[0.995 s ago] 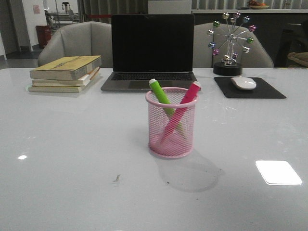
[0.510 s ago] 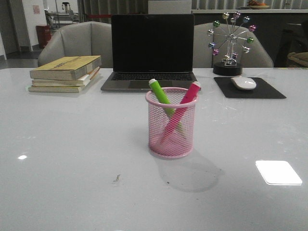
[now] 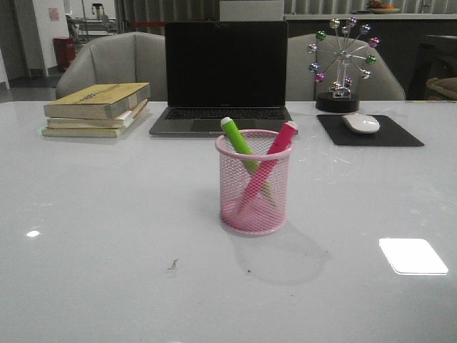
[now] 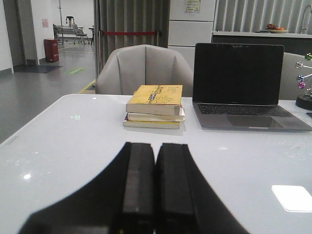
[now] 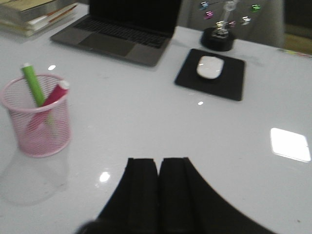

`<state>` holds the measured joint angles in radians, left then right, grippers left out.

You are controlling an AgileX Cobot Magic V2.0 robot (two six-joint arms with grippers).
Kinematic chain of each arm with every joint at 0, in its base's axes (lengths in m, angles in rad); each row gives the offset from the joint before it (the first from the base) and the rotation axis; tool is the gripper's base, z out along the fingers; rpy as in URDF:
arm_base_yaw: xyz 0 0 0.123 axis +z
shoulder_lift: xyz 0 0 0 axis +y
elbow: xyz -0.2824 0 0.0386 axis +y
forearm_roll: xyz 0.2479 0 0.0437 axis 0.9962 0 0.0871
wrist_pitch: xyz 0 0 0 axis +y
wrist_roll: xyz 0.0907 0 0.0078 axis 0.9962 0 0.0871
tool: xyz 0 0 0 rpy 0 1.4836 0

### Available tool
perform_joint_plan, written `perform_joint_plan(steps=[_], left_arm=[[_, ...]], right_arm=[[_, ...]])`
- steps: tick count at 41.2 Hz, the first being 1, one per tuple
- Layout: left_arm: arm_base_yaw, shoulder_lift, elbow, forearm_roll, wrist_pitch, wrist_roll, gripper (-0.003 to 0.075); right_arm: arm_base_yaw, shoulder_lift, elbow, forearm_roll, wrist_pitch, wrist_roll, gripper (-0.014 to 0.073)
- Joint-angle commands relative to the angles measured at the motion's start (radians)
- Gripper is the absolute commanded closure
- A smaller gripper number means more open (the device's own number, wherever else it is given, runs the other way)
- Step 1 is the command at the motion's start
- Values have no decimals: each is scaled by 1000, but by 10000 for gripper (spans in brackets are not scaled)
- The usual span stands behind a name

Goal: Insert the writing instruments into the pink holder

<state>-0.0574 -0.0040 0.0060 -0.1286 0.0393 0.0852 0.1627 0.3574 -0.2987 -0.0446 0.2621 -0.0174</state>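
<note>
The pink mesh holder (image 3: pixel 253 183) stands mid-counter (image 3: pixel 107 243) before the laptop (image 3: pixel 225 75), already carrying the lime-green highlighter (image 3: pixel 238 141) and magenta highlighter (image 3: pixel 277 146), crossed, caps up. The left gripper (image 4: pixel 155 161) and right gripper (image 5: pixel 158 173) both have fingers clenched on nothing, well apart from it. Insertion looks finished; nothing remains but resting.

A glossy white table (image 3: pixel 93 214) carries a pink wire-mesh cup (image 3: pixel 253 193) near its middle. Along the far edge sit a stack of yellowish books (image 3: pixel 96 109) on the left, an open grey laptop with a dark screen (image 3: pixel 225 78) behind the cup, and a black mouse pad (image 3: pixel 368 131) on the right. Beside the pad's far edge stands a black-based wheel ornament with coloured balls (image 3: pixel 341 64).
</note>
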Motion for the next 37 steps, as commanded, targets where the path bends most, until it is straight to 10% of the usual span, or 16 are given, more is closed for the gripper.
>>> perform_joint_plan(steps=[1, 37], left_arm=[[-7, -19, 2, -8, -92, -3, 629], [-7, -19, 2, -8, -92, -3, 629]], right_arm=[[-94, -116, 83, 6, -151, -8, 539], [-143, -387, 322, 74, -327, -8, 539]])
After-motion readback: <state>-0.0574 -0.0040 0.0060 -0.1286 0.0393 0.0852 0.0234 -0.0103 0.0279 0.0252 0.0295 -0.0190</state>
